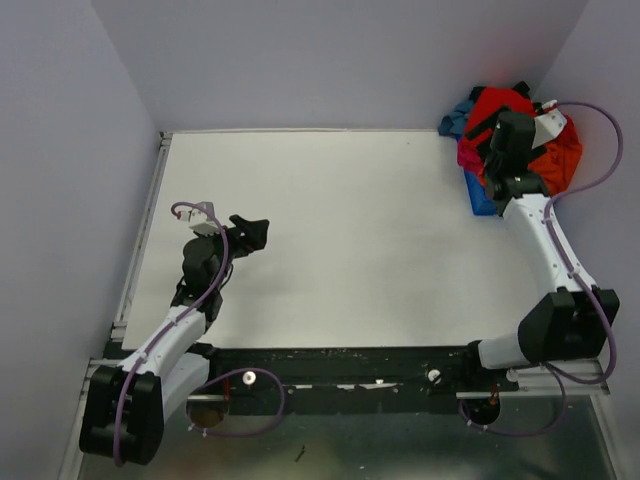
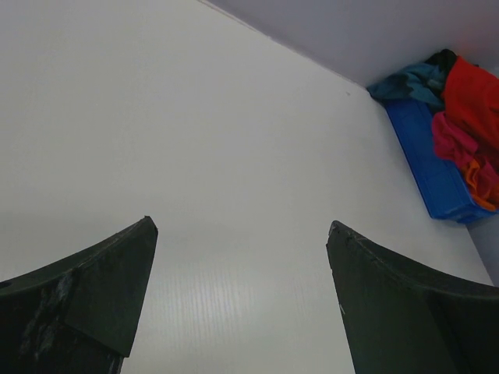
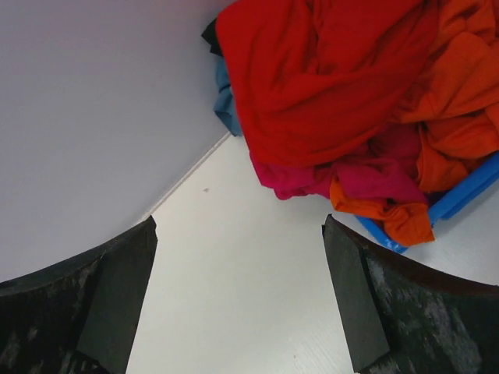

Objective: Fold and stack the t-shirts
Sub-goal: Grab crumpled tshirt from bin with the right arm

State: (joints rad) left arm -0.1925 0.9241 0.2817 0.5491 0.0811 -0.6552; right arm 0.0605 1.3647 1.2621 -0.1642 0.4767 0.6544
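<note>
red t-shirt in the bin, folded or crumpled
Crumpled, not folded: the red t-shirt lies in loose wrinkled bunches on top of the magenta t-shirt and orange t-shirt, spilling over the blue bin.

The top camera is looking steeply down from above and behind the arms, taking in the whole white table, with the arm bases along the bottom edge and the walls at the far side. The left wrist camera is riding low over the table, looking forward between the fingers of the left gripper toward the far right corner, where the blue bin of t-shirts is showing small and well apart. The right wrist camera is looking from near that same corner, between the fingers of the right gripper, so the t-shirts are filling its upper frame. All three views are sharing one region: the bin corner.
</note>
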